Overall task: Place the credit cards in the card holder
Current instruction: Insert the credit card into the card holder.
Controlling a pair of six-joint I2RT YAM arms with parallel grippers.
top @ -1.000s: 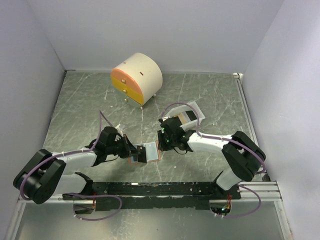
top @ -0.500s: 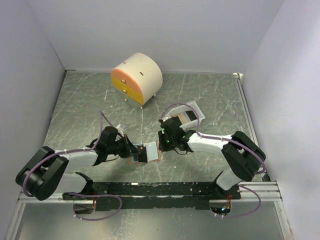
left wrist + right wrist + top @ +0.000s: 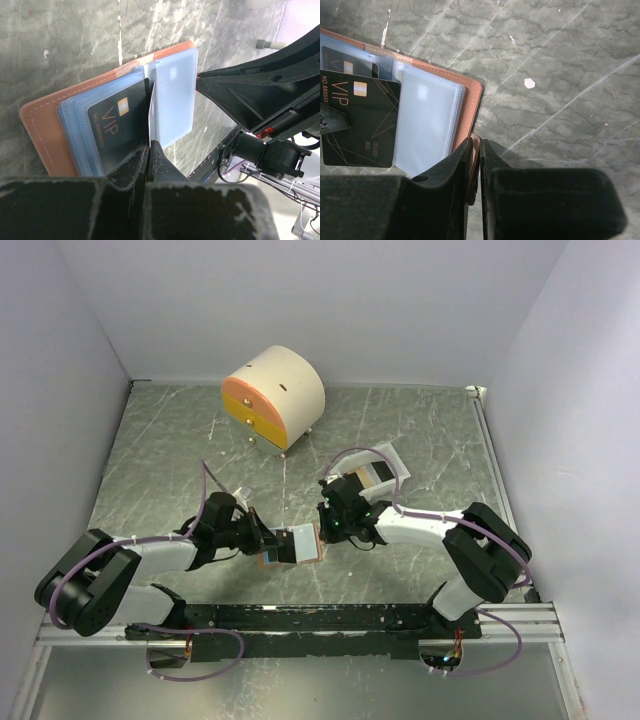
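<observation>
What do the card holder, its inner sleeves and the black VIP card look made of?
Card holder: leather or faux leather, matte orange-tan, stitched edge. Sleeves: clear flexible plastic, glossy with glare. Black card: probably stiff plastic, smooth, with gold print.

A round cream cabinet (image 3: 285, 388) with orange and yellow drawer fronts stands toward the far edge of a grey, white-veined, marble-look worktop (image 3: 160, 450). Plain pale lilac walls (image 3: 400, 300) rise just behind the cabinet and well off to either side of it, evenly lit.
</observation>
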